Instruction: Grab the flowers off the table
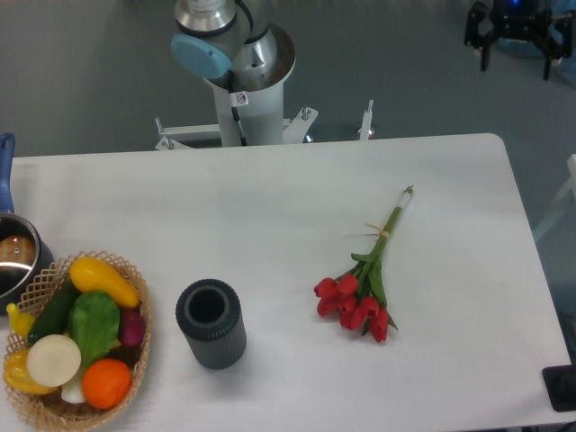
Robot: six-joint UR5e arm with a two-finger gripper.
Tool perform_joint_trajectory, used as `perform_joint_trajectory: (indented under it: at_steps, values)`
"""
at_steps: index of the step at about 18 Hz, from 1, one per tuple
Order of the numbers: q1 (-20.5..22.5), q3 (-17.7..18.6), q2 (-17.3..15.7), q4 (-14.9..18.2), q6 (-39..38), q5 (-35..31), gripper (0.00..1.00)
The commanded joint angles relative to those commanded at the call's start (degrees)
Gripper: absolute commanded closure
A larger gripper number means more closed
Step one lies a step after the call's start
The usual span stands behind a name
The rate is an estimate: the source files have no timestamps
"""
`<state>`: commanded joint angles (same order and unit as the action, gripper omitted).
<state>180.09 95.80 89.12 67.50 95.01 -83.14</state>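
Observation:
A small bunch of red tulips, the flowers (364,286), lies flat on the white table (270,198), right of centre. The red heads point toward the front edge. The tied green stems run up and to the right, ending near the back right. The arm's base and lower joints (236,54) show beyond the table's far edge. The gripper itself is partly in view at the top right.
A dark grey ribbed cylinder (211,322) stands upright left of the flowers. A wicker basket of colourful vegetables (76,342) sits at the front left, with a metal pot (13,256) behind it at the left edge. A black object (562,387) is at the right front corner.

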Motion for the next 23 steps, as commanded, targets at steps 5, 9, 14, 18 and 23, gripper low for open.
perform_joint_trajectory:
  at_steps: [5,9,14,18,23]
  values:
    - [-0.5,0.4,-0.1,-0.3,-0.2,-0.1,0.0]
    - [-0.4,2.1,-0.3,-2.5,-0.1,0.0,0.0]
    - [-0.5,4.1,-0.6,-3.5,-6.7,0.3,0.0]
    - [-0.4,7.9,-1.1,-6.3,-6.9,3.4,0.0]
    - [-0.5,12.5,-1.4,-5.8,-6.9,4.5,0.0]
